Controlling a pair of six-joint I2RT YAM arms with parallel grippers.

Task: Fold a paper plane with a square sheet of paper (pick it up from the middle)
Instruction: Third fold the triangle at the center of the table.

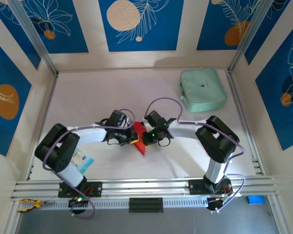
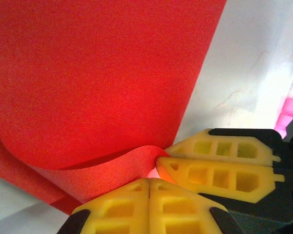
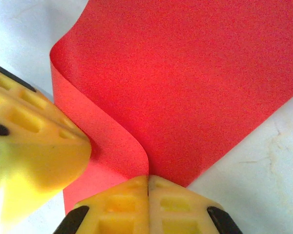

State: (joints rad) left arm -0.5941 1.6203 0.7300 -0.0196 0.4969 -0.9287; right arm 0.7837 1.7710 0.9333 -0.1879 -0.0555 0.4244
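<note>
From above, the red paper sheet [image 1: 140,147] is lying on the table [image 1: 97,92], well nearer the arms than the green pouch [image 1: 202,89] and to its left. The left gripper [image 1: 134,141] and right gripper [image 1: 146,140] are meeting on it.

At the left wrist, the left gripper [image 2: 149,187] is just over the sheet's [image 2: 102,83] curled edge, jaws tight together; the right gripper [image 2: 160,161] is nipping the same curl.

At the right wrist, the right gripper [image 3: 147,184] is clamping the sheet's [image 3: 195,83] fold.
</note>
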